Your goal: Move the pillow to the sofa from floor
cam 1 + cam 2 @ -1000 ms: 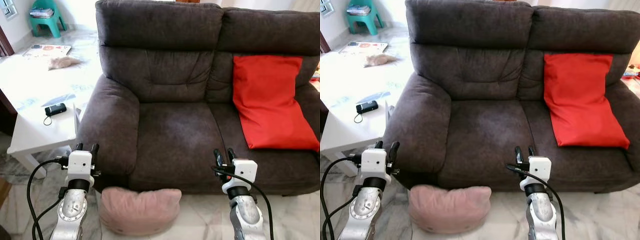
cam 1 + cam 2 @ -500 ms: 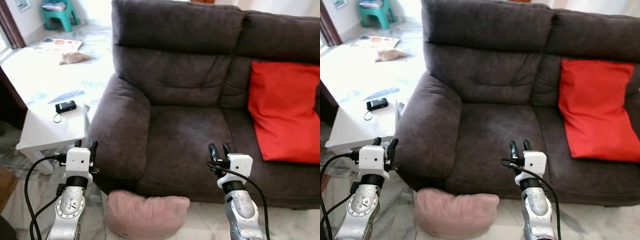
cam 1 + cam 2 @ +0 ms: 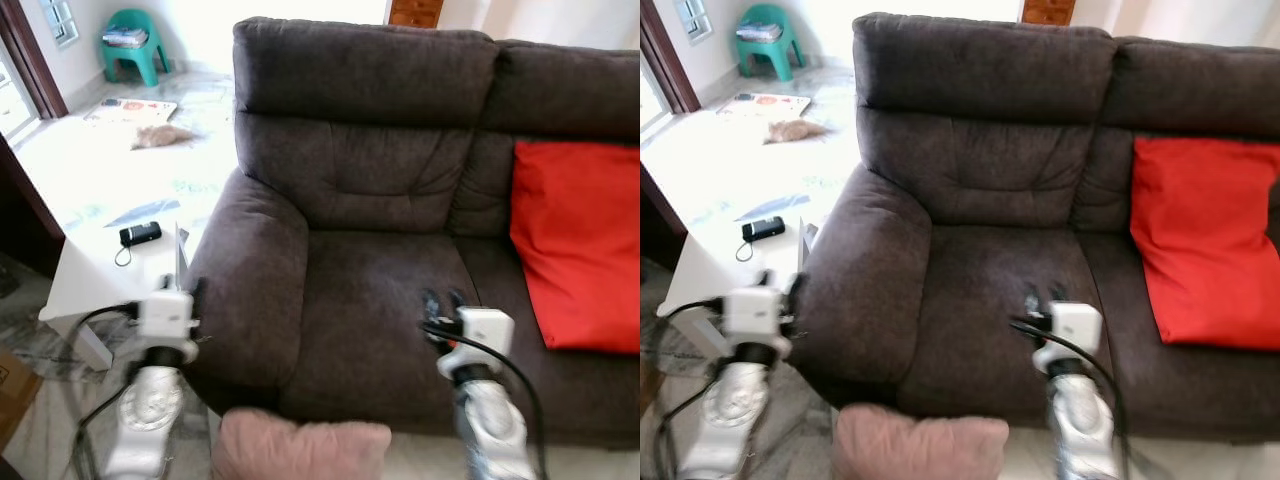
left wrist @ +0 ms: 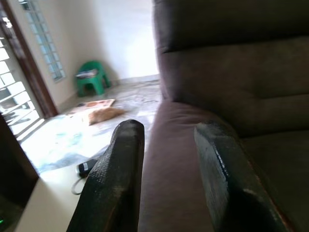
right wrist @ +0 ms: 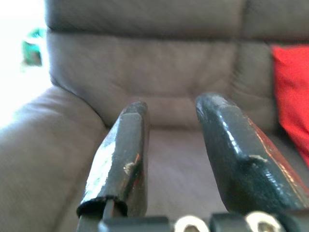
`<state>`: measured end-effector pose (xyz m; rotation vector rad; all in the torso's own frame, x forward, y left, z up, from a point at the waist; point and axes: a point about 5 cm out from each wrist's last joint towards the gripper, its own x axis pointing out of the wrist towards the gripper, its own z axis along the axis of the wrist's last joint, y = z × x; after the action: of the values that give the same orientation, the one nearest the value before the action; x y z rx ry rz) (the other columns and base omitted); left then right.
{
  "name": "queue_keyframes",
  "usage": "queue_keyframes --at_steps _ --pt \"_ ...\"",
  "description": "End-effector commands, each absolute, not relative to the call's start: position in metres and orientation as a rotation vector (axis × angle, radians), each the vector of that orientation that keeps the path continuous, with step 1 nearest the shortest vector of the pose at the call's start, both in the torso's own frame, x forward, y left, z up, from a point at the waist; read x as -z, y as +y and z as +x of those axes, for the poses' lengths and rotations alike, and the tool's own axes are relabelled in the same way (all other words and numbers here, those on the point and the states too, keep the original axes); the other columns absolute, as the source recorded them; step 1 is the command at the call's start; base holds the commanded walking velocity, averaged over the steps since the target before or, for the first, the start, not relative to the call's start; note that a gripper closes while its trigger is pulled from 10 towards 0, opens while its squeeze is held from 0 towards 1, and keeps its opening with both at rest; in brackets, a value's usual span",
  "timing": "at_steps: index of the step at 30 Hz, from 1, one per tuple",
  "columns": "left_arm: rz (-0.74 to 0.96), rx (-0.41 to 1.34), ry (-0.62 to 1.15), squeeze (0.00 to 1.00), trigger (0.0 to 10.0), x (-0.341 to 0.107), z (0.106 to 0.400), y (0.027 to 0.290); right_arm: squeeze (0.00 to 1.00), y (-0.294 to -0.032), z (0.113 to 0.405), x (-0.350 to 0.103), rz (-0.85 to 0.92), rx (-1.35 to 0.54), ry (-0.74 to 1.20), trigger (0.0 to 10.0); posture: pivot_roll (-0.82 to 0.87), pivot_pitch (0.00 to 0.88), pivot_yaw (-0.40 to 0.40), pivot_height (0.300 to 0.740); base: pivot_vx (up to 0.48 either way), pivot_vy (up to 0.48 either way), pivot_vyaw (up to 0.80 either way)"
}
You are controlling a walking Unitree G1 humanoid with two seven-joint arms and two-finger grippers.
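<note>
A pale pink pillow (image 3: 300,448) lies on the floor against the front of the dark brown sofa (image 3: 370,260), at the bottom of the left eye view. My left gripper (image 3: 190,290) is raised beside the sofa's left armrest, open and holding nothing. My right gripper (image 3: 440,298) hovers over the front of the left seat cushion, open and holding nothing. In the left wrist view the fingers (image 4: 120,174) frame the armrest; in the right wrist view the fingers (image 5: 125,159) point at the sofa's backrest. Both arms look blurred.
A red cushion (image 3: 575,250) leans on the sofa's right seat. A white side table (image 3: 110,275) with a small black device (image 3: 140,234) stands left of the armrest. Farther back are a green stool (image 3: 135,42) and items on the floor. A dark door frame (image 3: 25,70) is at far left.
The camera has shifted, so the scene sits lower and further right and the pillow is near the bottom edge. Both grippers remain raised, open and holding nothing.
</note>
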<state>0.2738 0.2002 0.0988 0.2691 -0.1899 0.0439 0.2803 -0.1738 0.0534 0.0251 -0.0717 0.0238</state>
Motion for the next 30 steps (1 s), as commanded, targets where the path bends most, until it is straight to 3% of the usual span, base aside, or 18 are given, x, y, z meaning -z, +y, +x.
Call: queue_keyframes --at_steps 1,13,30 --pt "0.262 -0.031 -0.17 0.0 10.0 -0.095 0.272 0.202 0.0 -0.166 0.281 -0.055 0.028 -0.048 -0.08 10.0 0.03 0.042 -0.067 0.74 0.0 0.0 0.0" --pt "0.262 0.012 -0.162 0.0 10.0 -0.093 0.265 0.196 0.0 -0.165 0.283 -0.057 0.033 -0.048 -0.082 10.0 0.04 0.06 -0.071 0.74 0.0 0.0 0.0" --pt "0.284 -0.09 -0.19 0.0 10.0 -0.1 0.254 0.207 0.0 -0.168 0.284 -0.067 0.035 -0.027 -0.134 10.0 0.03 0.07 -0.062 0.74 0.0 0.0 0.0"
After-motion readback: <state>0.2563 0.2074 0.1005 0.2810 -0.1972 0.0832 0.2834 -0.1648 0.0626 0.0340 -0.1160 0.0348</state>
